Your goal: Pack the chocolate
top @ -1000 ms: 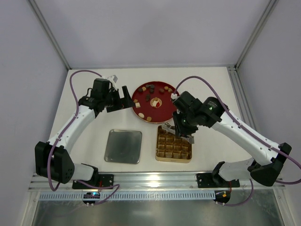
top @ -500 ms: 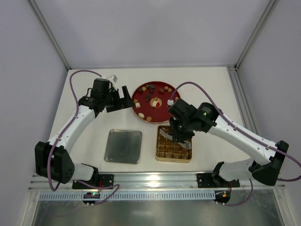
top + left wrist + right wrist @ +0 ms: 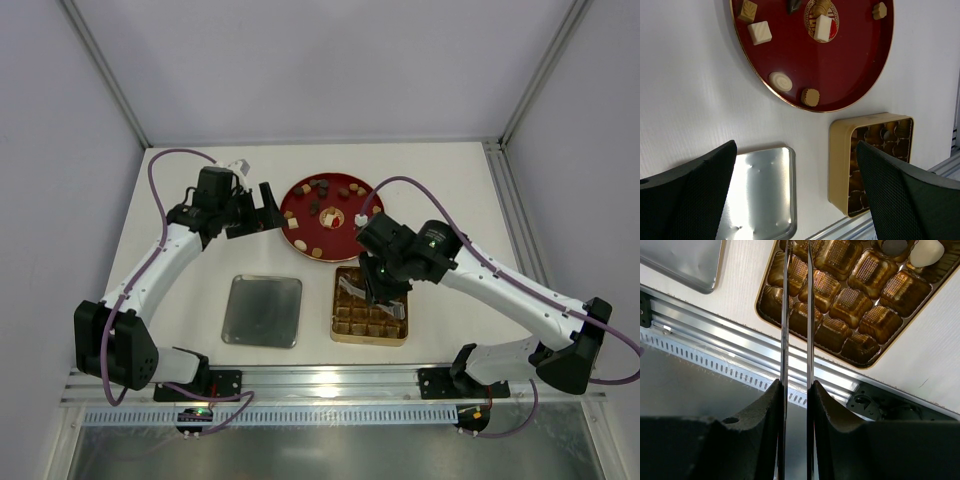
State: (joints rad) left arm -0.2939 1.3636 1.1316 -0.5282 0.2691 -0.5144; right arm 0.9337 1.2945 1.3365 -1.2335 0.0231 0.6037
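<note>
From above, the right end effector (image 3: 352, 290) hides the gridded tin's (image 3: 385, 323) far cells; whether its narrow blades pinch anything cannot be told.

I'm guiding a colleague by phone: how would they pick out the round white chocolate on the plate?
Start at the red plate in the table's far middle. On its near edge facing the silver tray sit two round pieces side by side. Take the cream-white chocolate, left of the tan piece: the plate's only round white one, spiral-topped; the other white ones are square.
</note>
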